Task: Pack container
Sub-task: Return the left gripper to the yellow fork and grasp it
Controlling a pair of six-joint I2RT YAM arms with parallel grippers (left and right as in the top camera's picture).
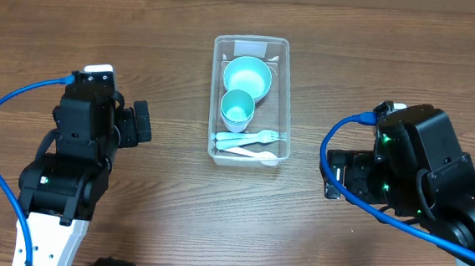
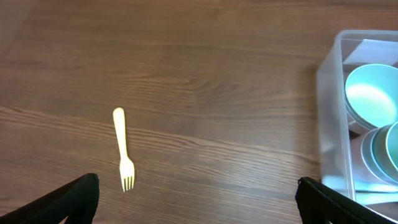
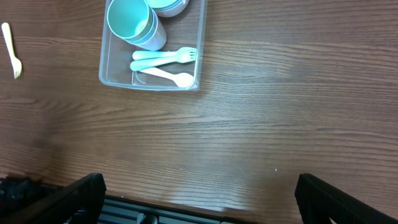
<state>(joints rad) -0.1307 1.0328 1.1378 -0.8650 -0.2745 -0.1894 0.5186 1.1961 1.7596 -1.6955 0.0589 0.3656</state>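
Left gripper (image 2: 198, 186) wide open, empty, right gripper (image 3: 199, 182) same, container (image 1: 251, 39) apart

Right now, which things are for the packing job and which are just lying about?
For the job:
container
inside it: bowl, cup, pale forks, white spoon
yellow fork, out on the table, probably still to pack

Just lying about:
blue cable, which is only the robot's wiring
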